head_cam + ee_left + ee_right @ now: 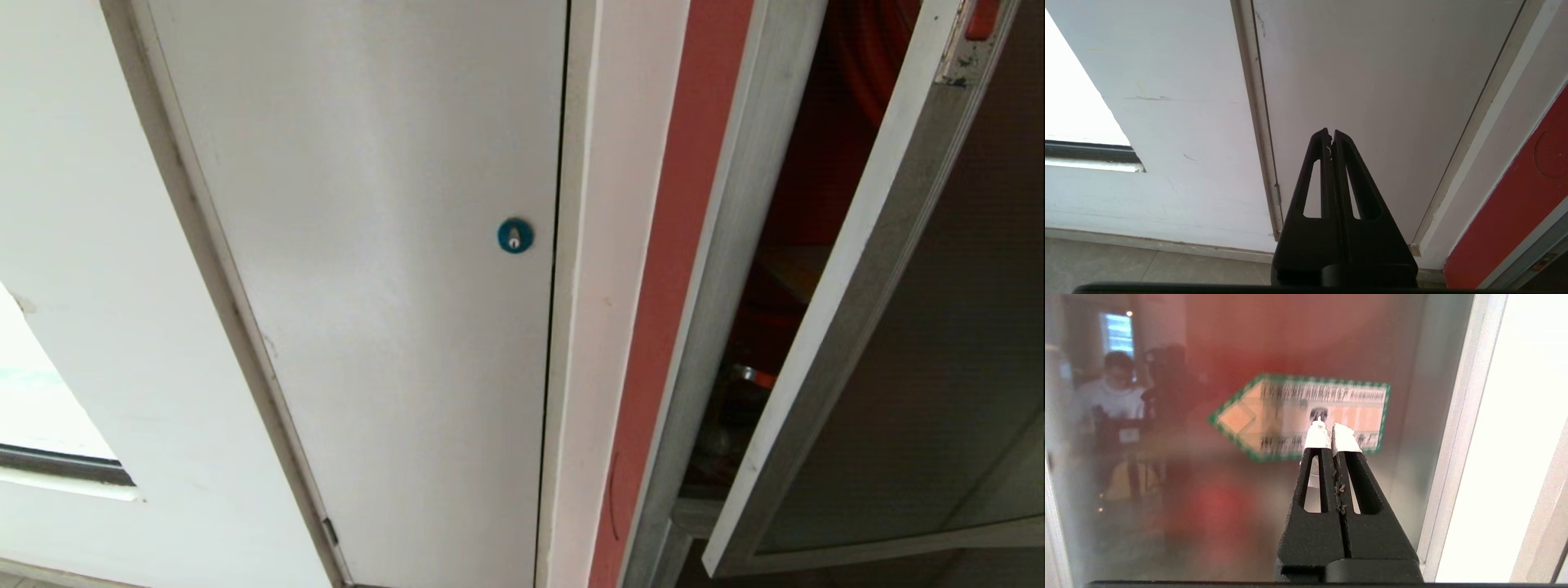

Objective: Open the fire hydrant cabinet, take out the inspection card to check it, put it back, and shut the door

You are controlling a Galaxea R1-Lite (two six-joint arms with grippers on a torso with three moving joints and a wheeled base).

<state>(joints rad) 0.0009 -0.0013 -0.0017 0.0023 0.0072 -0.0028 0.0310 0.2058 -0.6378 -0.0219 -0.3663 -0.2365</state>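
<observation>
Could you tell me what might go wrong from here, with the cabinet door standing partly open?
The door hangs ajar, so it could swing into the robot or shut on the interior. The right gripper faces tinted glass with its fingers shut; pressing on could strike the pane. The inspection card is not visible, so whether it is back inside cannot be told.

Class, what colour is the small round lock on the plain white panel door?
Blue-teal, with a small silver keyhole at its centre: the round lock on the white panel door. The head view shows it best.

Three views, all close to one wall
Head camera [514,236] and left wrist share the white door [1372,102]; right wrist faces glass [1241,457]
</observation>
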